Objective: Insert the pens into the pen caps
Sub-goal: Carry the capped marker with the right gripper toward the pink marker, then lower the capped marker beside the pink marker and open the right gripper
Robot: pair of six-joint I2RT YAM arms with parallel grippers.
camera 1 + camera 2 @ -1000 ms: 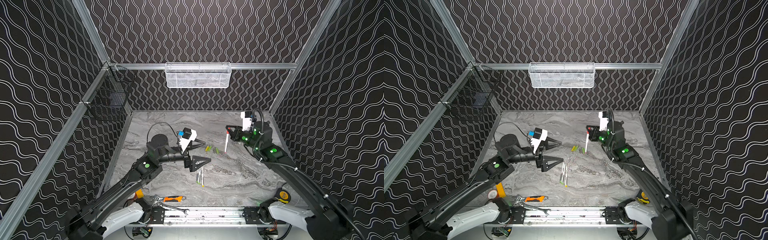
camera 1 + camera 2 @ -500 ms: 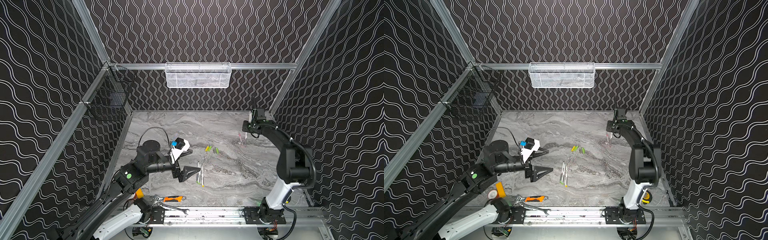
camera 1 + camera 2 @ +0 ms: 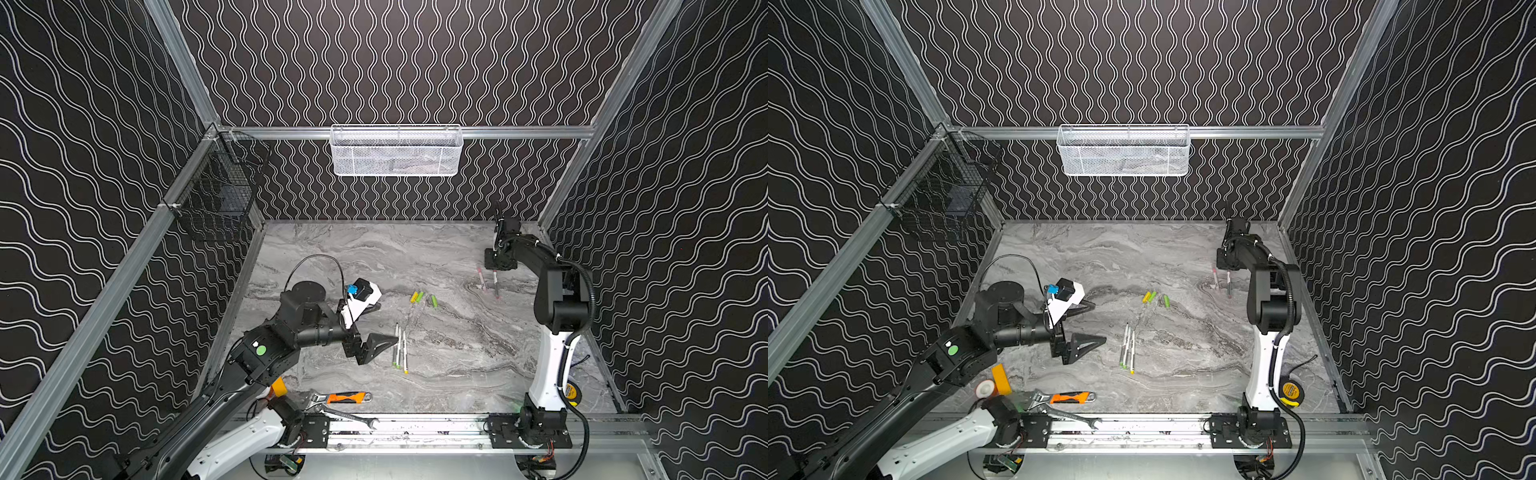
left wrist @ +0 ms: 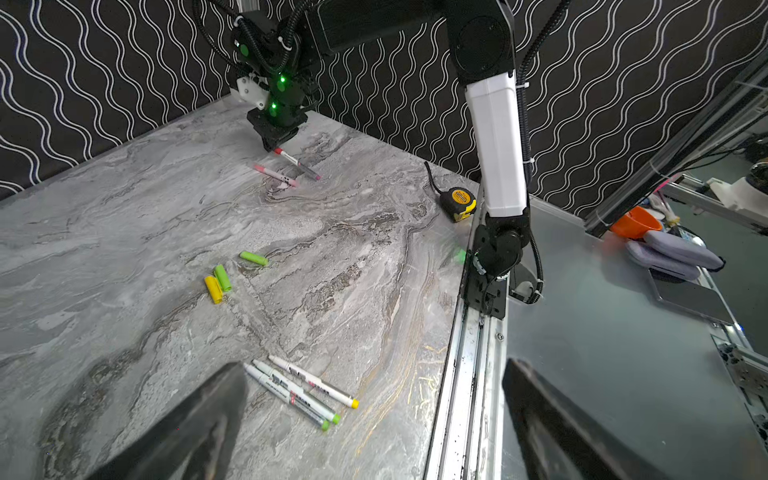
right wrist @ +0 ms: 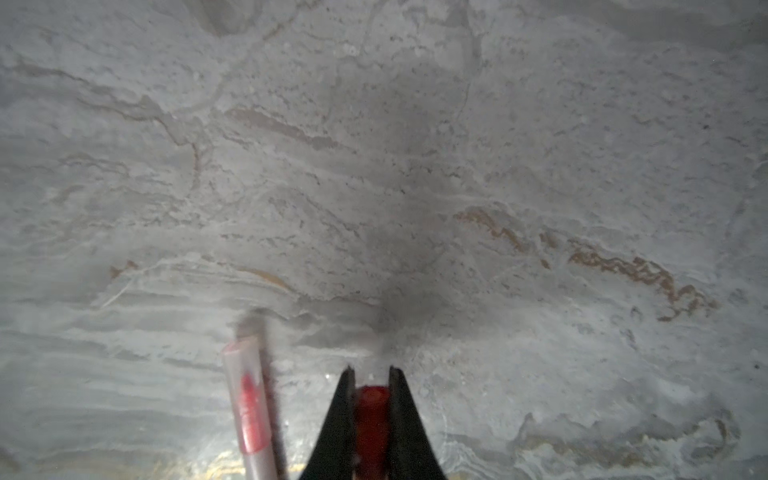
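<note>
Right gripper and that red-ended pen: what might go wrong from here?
The right gripper grips the red-ended pen only by its end, so it could swivel or slip. The pink pen lies close beside and might get knocked. The open left gripper hovers by three pens packed together; it may catch several.
</note>
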